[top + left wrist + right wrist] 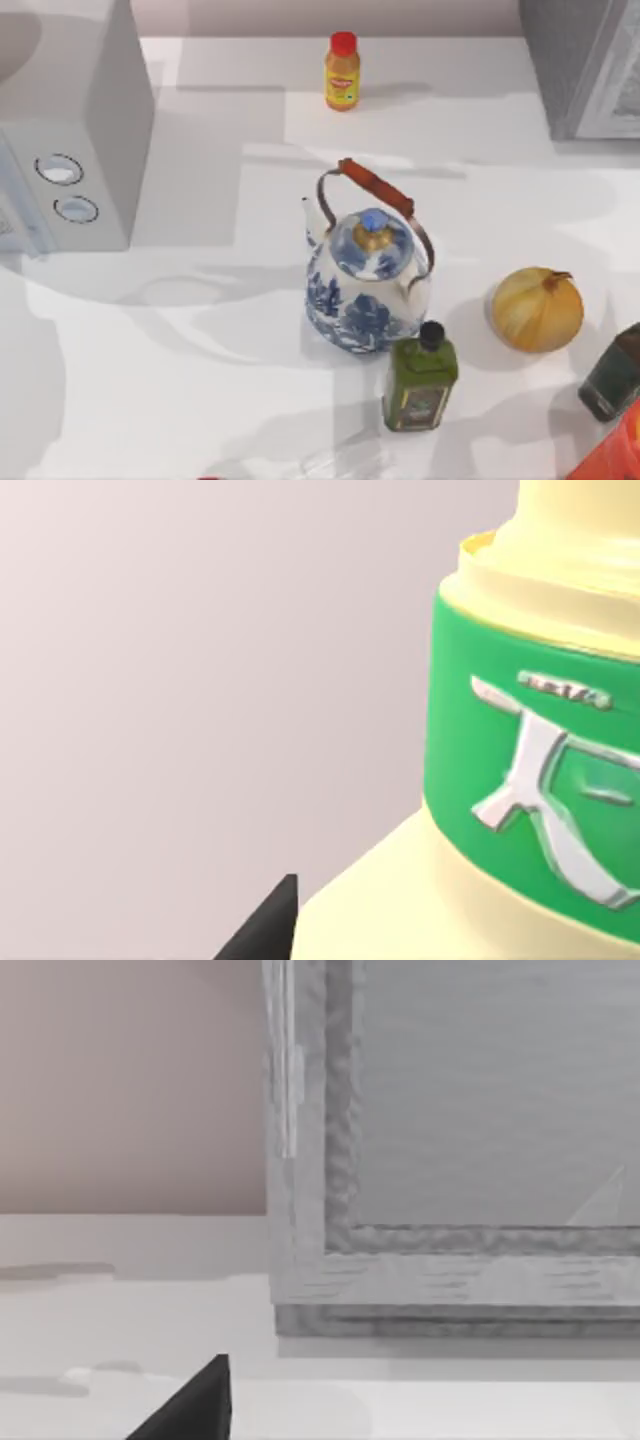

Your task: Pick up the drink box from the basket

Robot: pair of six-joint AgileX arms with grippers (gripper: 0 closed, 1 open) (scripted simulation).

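Clutter runs across the table (170, 400): a grey appliance (70, 130) at the left edge, an orange juice bottle (342, 72) by the far edge, a blue-and-white teapot (365, 280) in the middle with a green bottle (420, 380) just beside it. Then come an onion (537, 308) and a dark bottle (612, 375) at the right edge. An orange-red corner (612, 455) pokes in at the near right corner. I'd guess that is the drink box, though I cannot tell for sure, nor make out a basket.

The left gripper (265, 925) hangs close against a cream bottle with a green label (520, 780). The right gripper (195, 1405) sits low over the table, facing a grey framed cabinet (450, 1110). Whether either is wide or narrow I cannot tell.

To do this well, I'd say the right arm should swing toward that near right corner, come down from above and stay clear of the dark bottle.
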